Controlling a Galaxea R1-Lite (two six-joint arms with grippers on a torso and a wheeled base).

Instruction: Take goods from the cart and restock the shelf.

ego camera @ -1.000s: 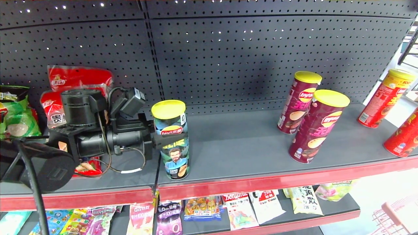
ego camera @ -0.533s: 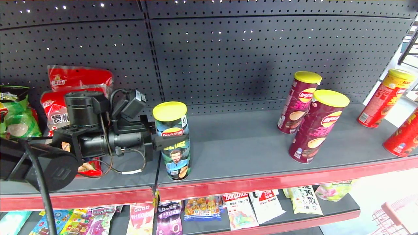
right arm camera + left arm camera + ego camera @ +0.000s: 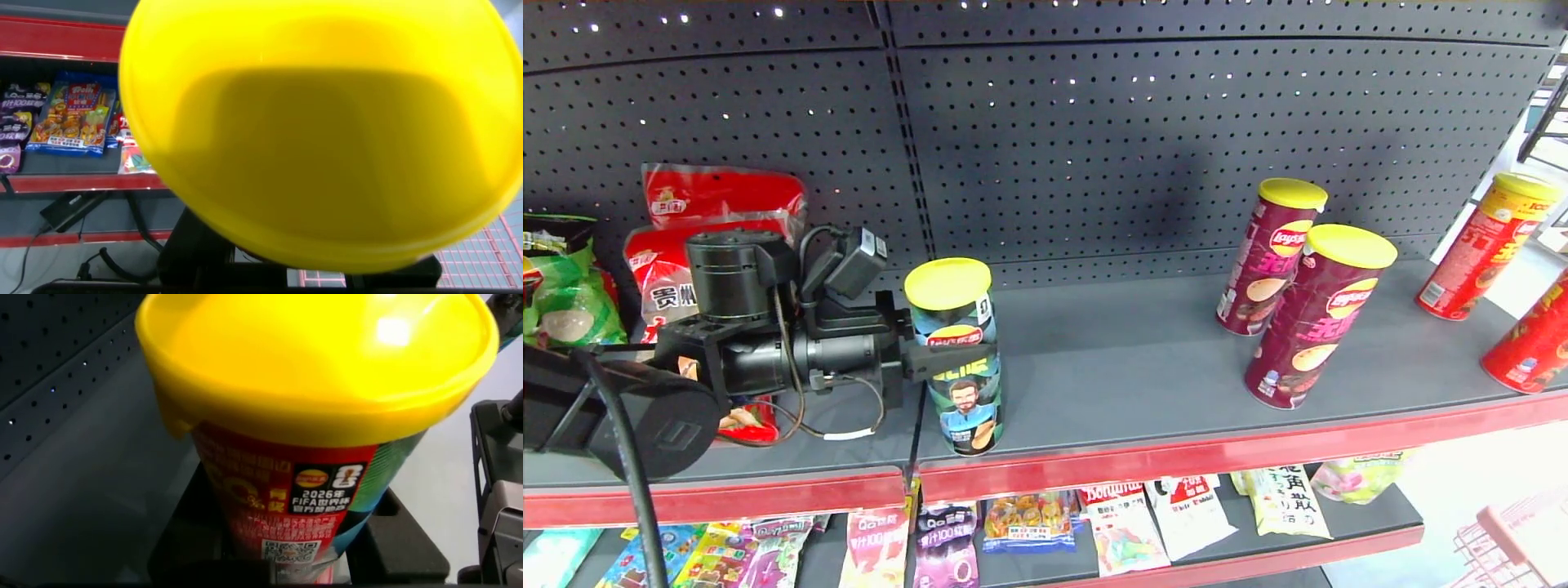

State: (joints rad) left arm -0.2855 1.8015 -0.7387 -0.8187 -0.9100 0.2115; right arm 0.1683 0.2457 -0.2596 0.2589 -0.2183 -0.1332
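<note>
Nearest in, low by the pink wire cart (image 3: 490,261), the right hand (image 3: 270,265) carries a second can (image 3: 327,122), its yellow top close against the wrist camera. The fingers are hidden, but nothing else supports the can, so I judge it clamped and waiting its turn. Up at the shelf (image 3: 1143,367), just behind the red front lip (image 3: 1176,457), the left hand (image 3: 956,359) is closed around the middle of the blue-green can (image 3: 964,404). One finger crosses the front of the label and the yellow lid (image 3: 947,283) rises above the grip. The can is upright, base at or just above the shelf surface; contact cannot be made out. Placement looks nearly done but release is not: the hand has yet to let go and back out. Further right, well apart, two purple cans (image 3: 1311,318) stand close together, and red cans (image 3: 1486,245) lie beyond them at the shelf's end. A wide open stretch lies between the held can and the purple pair. Snack bags (image 3: 719,204) lean behind the arm against the pegboard back (image 3: 1094,147). Likely left: release, place the second can, then more from the cart.
</note>
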